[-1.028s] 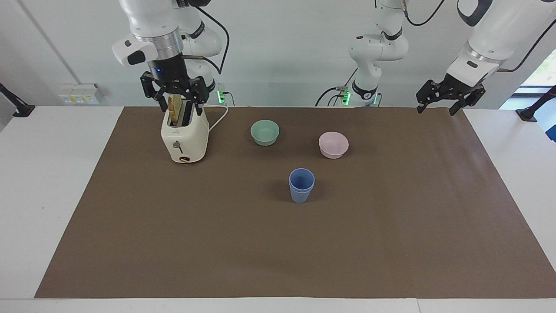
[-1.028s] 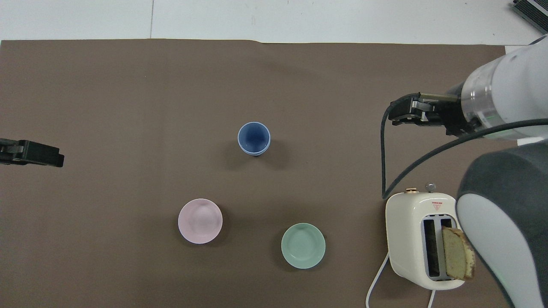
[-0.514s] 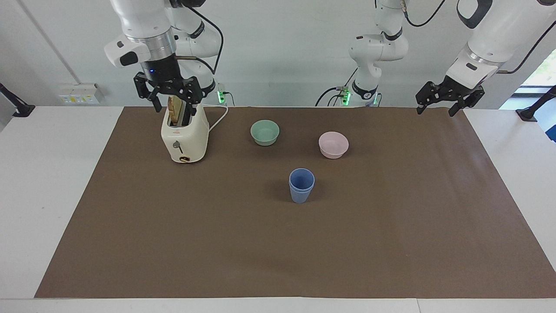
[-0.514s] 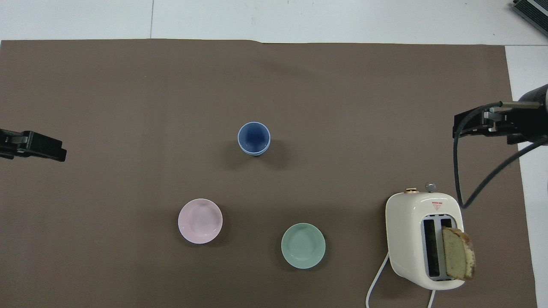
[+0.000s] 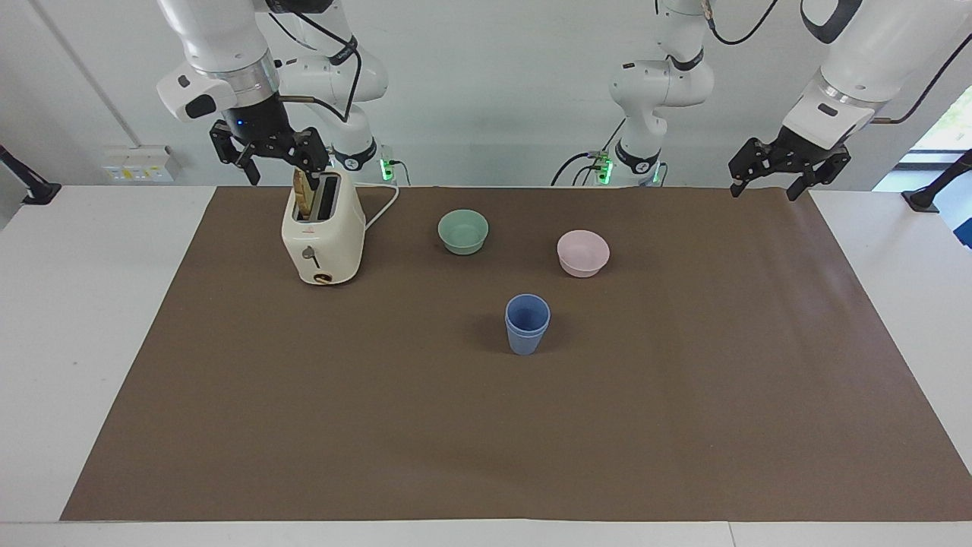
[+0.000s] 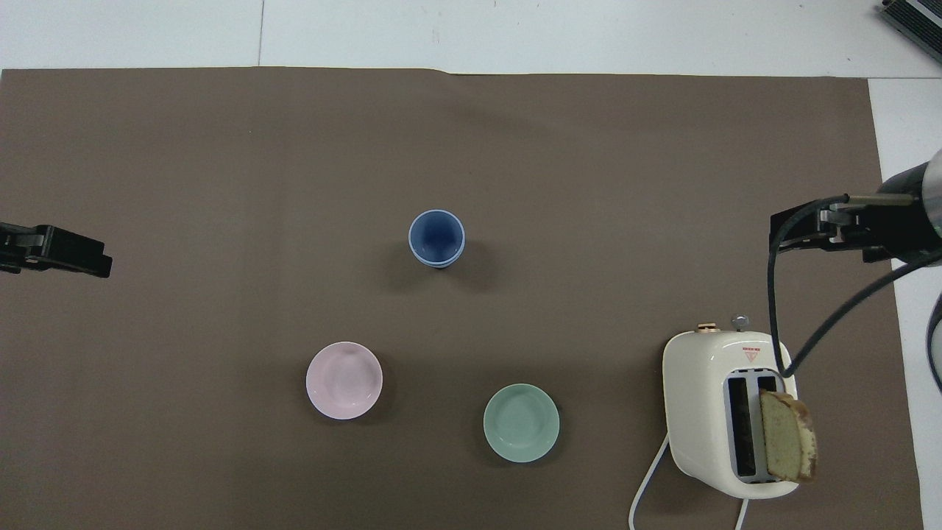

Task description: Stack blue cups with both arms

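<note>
Two blue cups (image 5: 527, 325) stand nested, one inside the other, upright on the brown mat near the table's middle; from overhead the blue cups (image 6: 436, 237) show a double rim. My right gripper (image 5: 278, 170) hangs open and empty in the air, above the toaster at the right arm's end. My left gripper (image 5: 763, 187) hangs open and empty above the mat's corner at the left arm's end; its black fingers (image 6: 70, 254) show at the edge of the overhead view. Neither gripper touches the cups.
A cream toaster (image 5: 323, 235) holds a bread slice (image 6: 787, 436) upright in one slot, its white cord trailing toward the robots. A mint-green bowl (image 5: 463, 231) and a pale pink bowl (image 5: 582, 252) sit nearer to the robots than the cups.
My right gripper has moved sideways toward the right arm's end of the table. The left gripper has barely shifted. The cups have not moved.
</note>
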Tool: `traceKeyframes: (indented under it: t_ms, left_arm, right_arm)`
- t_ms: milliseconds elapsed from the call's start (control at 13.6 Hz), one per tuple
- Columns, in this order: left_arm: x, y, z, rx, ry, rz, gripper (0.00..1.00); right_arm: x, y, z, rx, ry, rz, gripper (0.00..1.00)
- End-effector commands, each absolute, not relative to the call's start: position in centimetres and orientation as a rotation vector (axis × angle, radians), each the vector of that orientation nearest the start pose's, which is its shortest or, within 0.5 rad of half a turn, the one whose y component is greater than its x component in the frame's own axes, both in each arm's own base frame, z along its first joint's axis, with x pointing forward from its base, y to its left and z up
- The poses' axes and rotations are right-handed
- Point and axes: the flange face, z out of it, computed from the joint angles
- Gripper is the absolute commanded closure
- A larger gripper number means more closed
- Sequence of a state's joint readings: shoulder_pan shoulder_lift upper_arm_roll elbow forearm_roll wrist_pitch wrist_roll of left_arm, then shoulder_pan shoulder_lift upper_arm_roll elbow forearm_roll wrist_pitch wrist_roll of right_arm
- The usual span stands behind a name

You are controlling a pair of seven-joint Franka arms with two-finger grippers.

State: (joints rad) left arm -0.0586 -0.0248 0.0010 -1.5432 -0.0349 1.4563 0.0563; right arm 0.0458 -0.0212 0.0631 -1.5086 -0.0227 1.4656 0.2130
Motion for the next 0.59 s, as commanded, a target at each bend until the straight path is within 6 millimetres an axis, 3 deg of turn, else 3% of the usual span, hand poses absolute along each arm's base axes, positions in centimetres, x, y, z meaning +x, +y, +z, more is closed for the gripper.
traceKeyframes:
  t_ms: [0,514]
  left_arm:
    - [53.08,-3.07,64.73,-3.153,0.187,0.106,0.0]
    - [53.08,-3.09,64.73,-3.154,0.187,0.107,0.0]
  right_arm:
    - [52.63,5.24,65.46,-3.142,0.128,0.007,0.0]
    - [52.75,4.71,65.39,-3.125,0.135,0.01,0.0]
